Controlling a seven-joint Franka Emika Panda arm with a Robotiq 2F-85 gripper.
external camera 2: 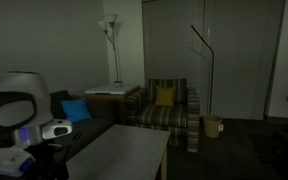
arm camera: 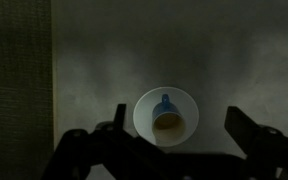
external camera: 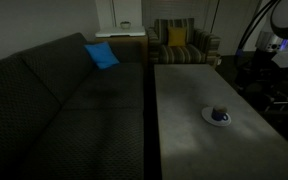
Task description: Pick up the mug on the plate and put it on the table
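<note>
My tool [arm camera: 174, 116] hangs spread wide over the mug [arm camera: 167, 121], and I fear an off-centre squeeze would tip it or drag the plate [arm camera: 143, 111] across the coffee table [arm camera: 99, 60].

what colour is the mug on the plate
Dark blue. Best seen in the wrist view, where the mug sits on the white plate.
</note>
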